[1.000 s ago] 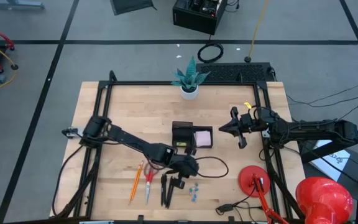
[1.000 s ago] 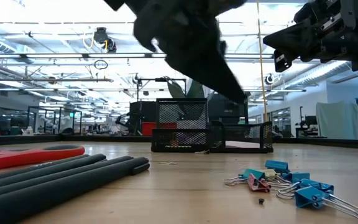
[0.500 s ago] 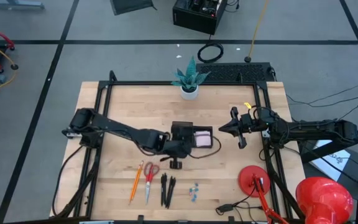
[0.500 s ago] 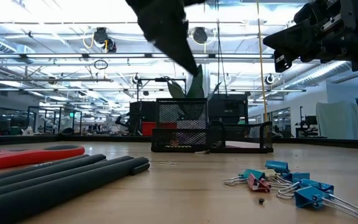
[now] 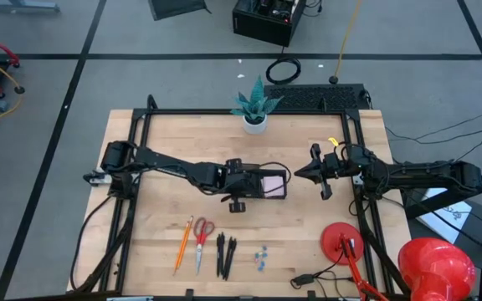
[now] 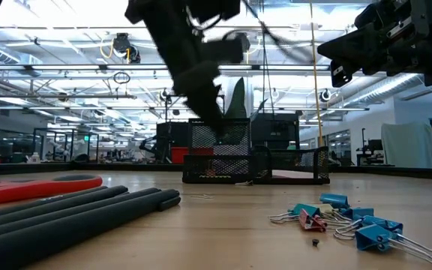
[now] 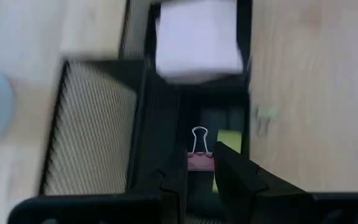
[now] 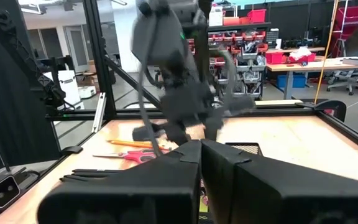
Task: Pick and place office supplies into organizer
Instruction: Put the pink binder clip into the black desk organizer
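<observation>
Wooden table [image 5: 174,136] and black frame are seen from directly above in the high view. The left gripper [image 5: 239,186] is positioned over the black organizer [image 5: 276,195] at the table's centre, and a pink sticky-note pad [image 5: 273,185] is seen inside the organizer. The right gripper [image 5: 301,173] is held just beside the organizer, on its right. Near the table's front edge, an orange pencil [image 5: 181,244], red-handled scissors [image 5: 201,241], black pens [image 5: 225,254] and blue clips [image 5: 262,257] are laid out in a row.

At table level, the low view shows the organizer [image 6: 253,161] as a mesh tray with a taller mesh compartment, which the overhead picture does not resolve. The left gripper [image 6: 216,120] is poised at the top of that compartment. Pens [image 6: 81,214], scissors [image 6: 40,187] and clips [image 6: 347,214] are visible in the foreground.

Only the left wrist view shows the grip: a red binder clip [image 7: 199,155] is clamped between the left gripper's fingers [image 7: 173,180], directly above an organizer compartment, with a yellow piece [image 7: 229,142] beneath and the pad [image 7: 197,40] beyond.

In the right wrist view, the right gripper [image 8: 201,149] is seen with its fingers pressed together, holding nothing.
</observation>
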`<action>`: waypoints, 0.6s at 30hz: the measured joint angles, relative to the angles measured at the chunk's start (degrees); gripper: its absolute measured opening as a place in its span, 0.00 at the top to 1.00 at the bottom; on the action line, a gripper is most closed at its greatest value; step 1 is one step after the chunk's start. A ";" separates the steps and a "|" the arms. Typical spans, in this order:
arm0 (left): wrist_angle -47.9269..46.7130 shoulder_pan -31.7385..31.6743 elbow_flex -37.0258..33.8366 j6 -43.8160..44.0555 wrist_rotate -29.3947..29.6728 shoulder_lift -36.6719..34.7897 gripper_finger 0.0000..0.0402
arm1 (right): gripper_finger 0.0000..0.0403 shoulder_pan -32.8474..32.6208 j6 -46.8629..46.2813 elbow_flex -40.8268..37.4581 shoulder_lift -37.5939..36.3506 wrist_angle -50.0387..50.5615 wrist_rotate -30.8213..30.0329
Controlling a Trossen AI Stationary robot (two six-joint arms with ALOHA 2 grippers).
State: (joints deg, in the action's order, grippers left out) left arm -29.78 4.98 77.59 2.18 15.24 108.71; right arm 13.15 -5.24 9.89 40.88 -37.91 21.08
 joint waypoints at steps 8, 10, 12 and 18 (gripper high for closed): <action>5.29 -0.69 -5.89 1.08 -0.41 0.00 0.83 | 1.00 0.00 0.13 0.00 0.02 -0.01 0.00; 6.69 -0.69 -6.70 1.40 -0.41 0.00 0.83 | 1.00 0.00 0.13 0.00 0.02 -0.02 0.00; 6.41 -0.60 -7.34 1.42 -0.39 -0.02 0.83 | 1.00 0.00 0.13 0.00 0.02 -0.02 0.00; 6.70 -0.37 -7.68 1.59 -0.39 -0.02 0.83 | 1.00 0.00 0.13 0.00 0.02 -0.04 0.00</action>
State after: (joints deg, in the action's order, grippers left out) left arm -23.09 4.61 69.91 3.77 14.85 108.68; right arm 13.15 -5.10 9.89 40.91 -37.95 21.08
